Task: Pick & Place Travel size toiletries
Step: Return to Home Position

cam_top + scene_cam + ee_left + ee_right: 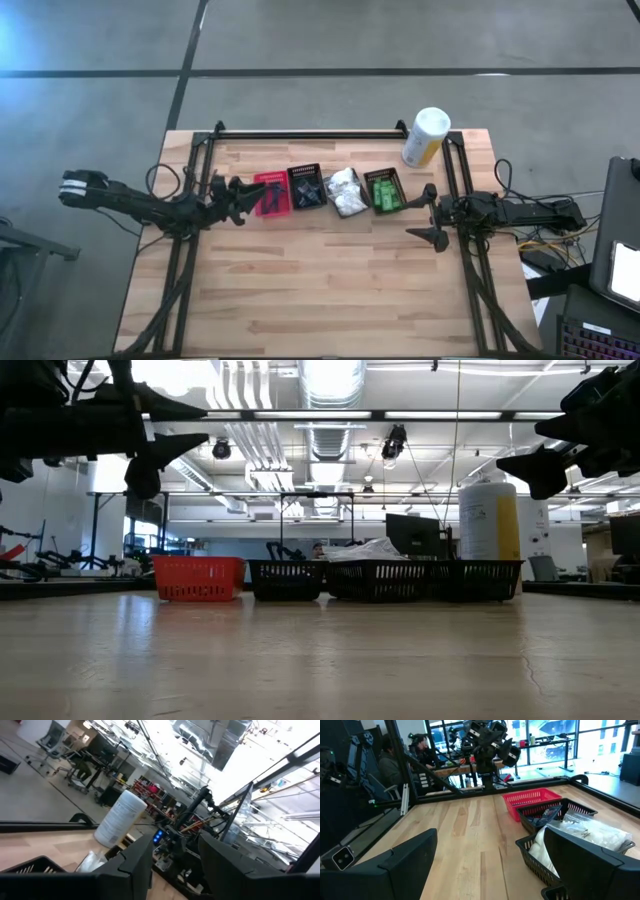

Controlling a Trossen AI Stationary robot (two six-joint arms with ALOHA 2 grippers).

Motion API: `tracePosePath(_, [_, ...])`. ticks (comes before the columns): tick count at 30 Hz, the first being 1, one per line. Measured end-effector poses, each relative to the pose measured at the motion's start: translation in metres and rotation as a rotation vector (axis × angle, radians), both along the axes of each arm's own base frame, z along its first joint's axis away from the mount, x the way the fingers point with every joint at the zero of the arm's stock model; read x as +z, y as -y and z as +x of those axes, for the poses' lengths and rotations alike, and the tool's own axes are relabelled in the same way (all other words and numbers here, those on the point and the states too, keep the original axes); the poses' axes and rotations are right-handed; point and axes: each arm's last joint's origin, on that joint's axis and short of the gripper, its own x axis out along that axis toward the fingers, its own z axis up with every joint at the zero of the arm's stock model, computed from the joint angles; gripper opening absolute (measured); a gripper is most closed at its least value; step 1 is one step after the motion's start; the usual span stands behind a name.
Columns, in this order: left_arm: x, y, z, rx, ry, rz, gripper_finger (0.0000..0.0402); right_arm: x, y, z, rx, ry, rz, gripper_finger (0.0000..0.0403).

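Several small mesh baskets stand in a row across the middle of the table. A black one holds bright green packets. Another holds white plastic-wrapped bundles. A third holds slim black pieces. The red basket is at the row's left end. My left gripper hovers just left of the red basket, open and tipped upward, with nothing between its fingers. My right gripper hovers level just right of the green-packet basket, open and empty.
A tall white-and-yellow canister stands upright at the far right, behind the baskets. Black frame rails run along the table's far, left and right sides. Bare wood lies between the baskets and the near edge. A person sits beyond the table.
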Motion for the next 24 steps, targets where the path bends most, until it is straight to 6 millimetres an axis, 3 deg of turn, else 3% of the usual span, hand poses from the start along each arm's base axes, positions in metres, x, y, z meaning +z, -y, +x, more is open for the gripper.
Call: tracePosePath(24, [-0.0079, 0.0002, -0.0008, -0.014, -0.044, -0.008, 0.0165, 0.0000, 0.0000, 0.0000, 0.000, 0.000, 0.000, 0.0363])
